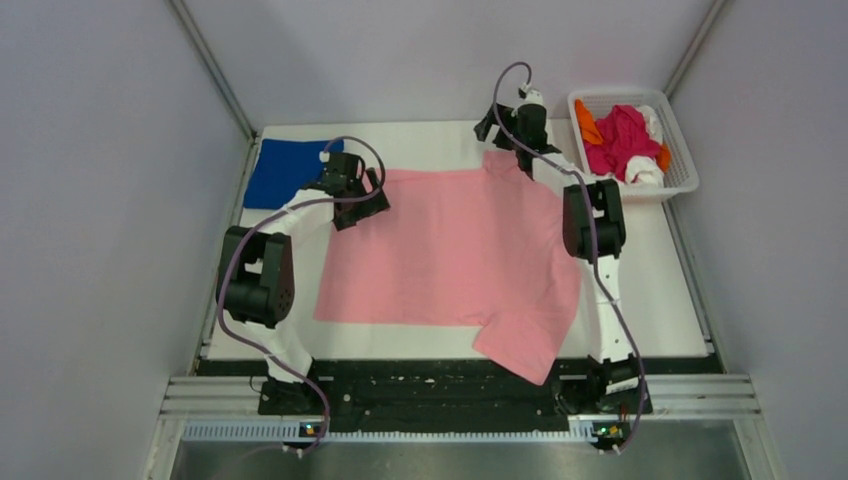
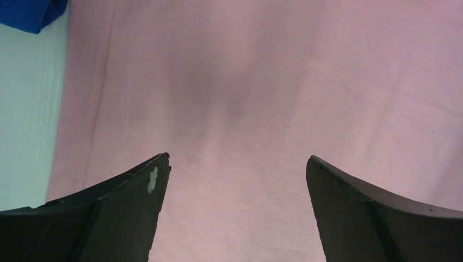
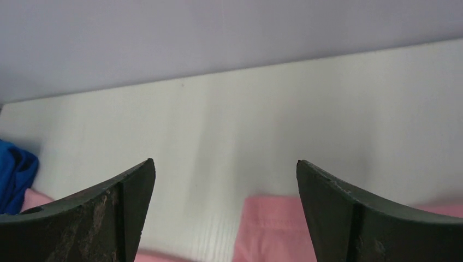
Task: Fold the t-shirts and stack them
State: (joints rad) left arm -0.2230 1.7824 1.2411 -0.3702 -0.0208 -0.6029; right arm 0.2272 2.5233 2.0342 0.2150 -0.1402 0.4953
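Note:
A light pink t-shirt lies spread flat across the middle of the table, one sleeve hanging over the front edge. A folded royal blue t-shirt lies at the back left. My left gripper is open over the pink shirt's back left corner; the left wrist view shows pink fabric between its fingers and a blue corner at top left. My right gripper is open at the pink shirt's back right sleeve; the right wrist view shows a pink sleeve edge below it.
A white lattice basket at the back right holds magenta, orange and white shirts. Grey walls close in the table on three sides. The white table top shows bare behind the pink shirt.

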